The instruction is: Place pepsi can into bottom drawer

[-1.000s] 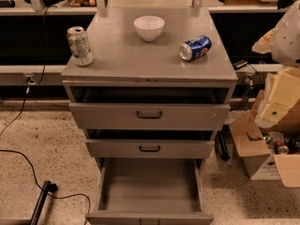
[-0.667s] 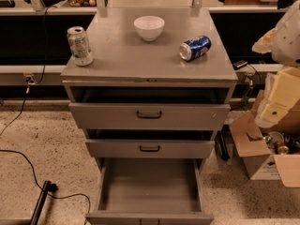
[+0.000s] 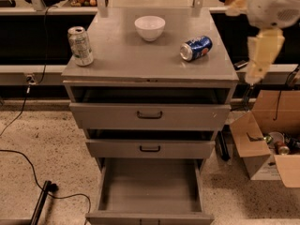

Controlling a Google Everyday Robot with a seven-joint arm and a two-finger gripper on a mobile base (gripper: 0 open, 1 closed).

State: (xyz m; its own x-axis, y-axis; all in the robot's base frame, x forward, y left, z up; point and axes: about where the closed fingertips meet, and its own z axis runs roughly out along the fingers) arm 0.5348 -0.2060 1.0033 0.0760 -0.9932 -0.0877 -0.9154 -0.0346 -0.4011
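Zero cans in the bottom drawer yet, though it's sitting open. The pepsi can is lying sideways on the cabinet top, and we're hovering the gripper off right, can't tell its grip.

Claw hangs right of pepsi can on cabinet top.
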